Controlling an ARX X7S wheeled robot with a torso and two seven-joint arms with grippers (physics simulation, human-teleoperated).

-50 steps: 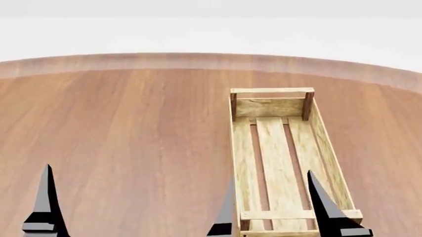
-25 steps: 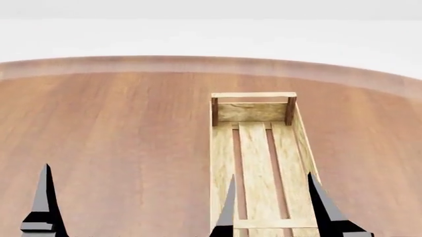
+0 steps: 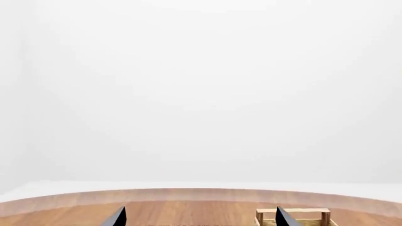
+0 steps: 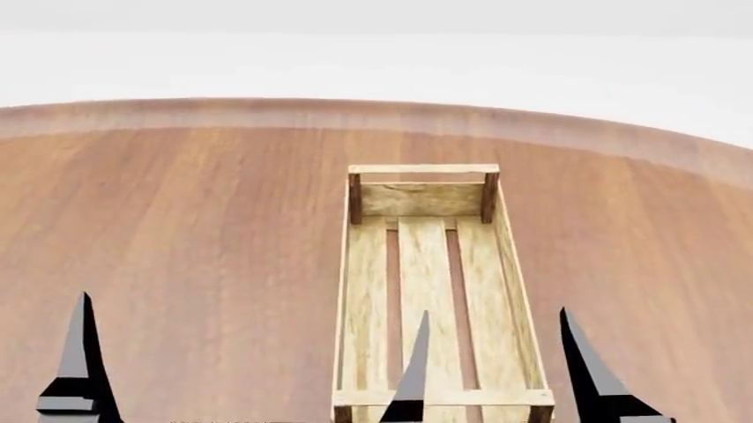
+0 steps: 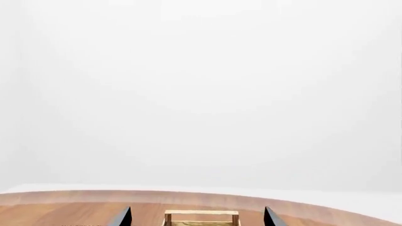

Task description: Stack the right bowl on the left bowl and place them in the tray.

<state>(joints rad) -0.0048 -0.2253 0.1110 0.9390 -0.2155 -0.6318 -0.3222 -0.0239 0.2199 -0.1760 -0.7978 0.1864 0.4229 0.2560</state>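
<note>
Two grippers, left gripper point(image 3: 199, 217) and right gripper point(image 4: 492, 370), are spread wide, holding nothing; no bowls show, only the tray point(image 4: 367, 291); look around slowly first.

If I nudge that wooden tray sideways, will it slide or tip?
Probably slide: the tray is long and low, resting flat on the smooth table. It looks rigid, with planks and corner posts. A push near one end would likely swing it round.

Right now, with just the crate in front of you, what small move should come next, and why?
Probably turn the head or base to search for the bowls: only the empty tray on the table shows, and both the left gripper and right gripper are open, holding nothing.
</note>
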